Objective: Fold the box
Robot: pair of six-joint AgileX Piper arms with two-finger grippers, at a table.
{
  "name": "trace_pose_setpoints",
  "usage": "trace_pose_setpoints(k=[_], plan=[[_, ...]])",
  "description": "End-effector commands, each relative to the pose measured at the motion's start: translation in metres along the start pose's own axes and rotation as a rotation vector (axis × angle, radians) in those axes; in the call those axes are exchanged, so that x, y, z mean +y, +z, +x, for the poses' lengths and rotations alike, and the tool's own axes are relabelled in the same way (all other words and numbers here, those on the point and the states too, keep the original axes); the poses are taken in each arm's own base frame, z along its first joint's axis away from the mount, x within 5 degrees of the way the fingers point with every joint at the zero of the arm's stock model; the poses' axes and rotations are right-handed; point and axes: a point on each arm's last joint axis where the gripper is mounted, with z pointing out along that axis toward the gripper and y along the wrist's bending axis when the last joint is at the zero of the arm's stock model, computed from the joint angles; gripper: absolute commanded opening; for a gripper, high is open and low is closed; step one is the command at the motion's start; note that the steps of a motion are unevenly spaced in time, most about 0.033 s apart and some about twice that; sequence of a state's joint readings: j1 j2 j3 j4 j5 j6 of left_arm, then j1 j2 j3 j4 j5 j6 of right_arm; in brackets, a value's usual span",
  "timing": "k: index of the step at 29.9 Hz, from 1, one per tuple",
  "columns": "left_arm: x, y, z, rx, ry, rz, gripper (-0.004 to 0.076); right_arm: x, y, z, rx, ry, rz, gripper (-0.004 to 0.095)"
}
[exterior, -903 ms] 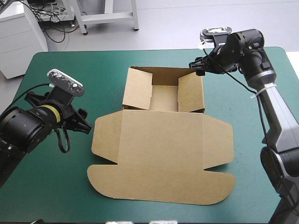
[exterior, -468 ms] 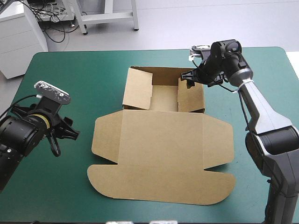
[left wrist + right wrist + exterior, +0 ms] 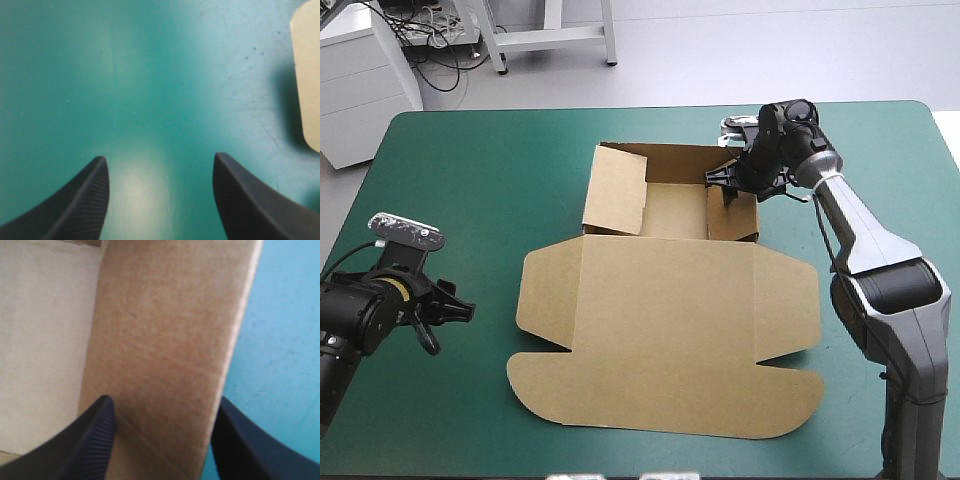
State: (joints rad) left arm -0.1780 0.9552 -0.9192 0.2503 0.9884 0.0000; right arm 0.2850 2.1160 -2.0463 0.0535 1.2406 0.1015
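Note:
The brown box (image 3: 665, 300) lies mid-table as an open tray with raised walls at the far side and its lid flat toward the near edge. My right gripper (image 3: 728, 180) is open at the tray's far right corner, over the right wall (image 3: 165, 355), which fills the space between its black fingers (image 3: 90, 440). My left gripper (image 3: 455, 312) is open low over bare teal-green cover (image 3: 160, 100) near the left edge, well left of the lid. A rounded corner of the lid (image 3: 307, 75) shows beside it.
The tray's left wall flap (image 3: 616, 190) leans inward. Bare teal-green cover (image 3: 470, 170) lies left of the box and along the near edge. White furniture (image 3: 360, 80) stands beyond the table's far left corner.
My left gripper has drawn back leftward, away from the lid's edge. My right gripper has moved left and down onto the tray's right wall.

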Motion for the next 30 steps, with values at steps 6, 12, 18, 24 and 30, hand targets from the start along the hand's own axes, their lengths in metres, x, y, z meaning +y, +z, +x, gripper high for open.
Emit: trace_pose_setpoints(k=[6, 12, 18, 24, 30], plan=[[-0.001, -0.022, 0.010, -0.162, -0.075, 0.035, 0.0431, -0.003, -0.031, -0.002, -0.068, -0.029, 0.019, -0.0011], [-0.005, -0.033, 0.012, -0.223, -0.127, 0.098, 0.0431, -0.005, -0.031, -0.002, -0.071, -0.036, 0.045, -0.0012], [-0.007, -0.034, 0.012, -0.227, -0.141, 0.121, 0.0431, -0.012, -0.039, -0.003, -0.091, -0.056, 0.111, -0.0014], [-0.007, -0.034, 0.012, -0.223, -0.141, 0.122, 0.0431, -0.043, -0.064, -0.003, -0.137, -0.015, 0.146, -0.0018], [-0.007, -0.034, 0.012, -0.223, -0.141, 0.122, 0.0431, -0.092, -0.101, 0.004, -0.205, 0.082, 0.191, -0.0018]])
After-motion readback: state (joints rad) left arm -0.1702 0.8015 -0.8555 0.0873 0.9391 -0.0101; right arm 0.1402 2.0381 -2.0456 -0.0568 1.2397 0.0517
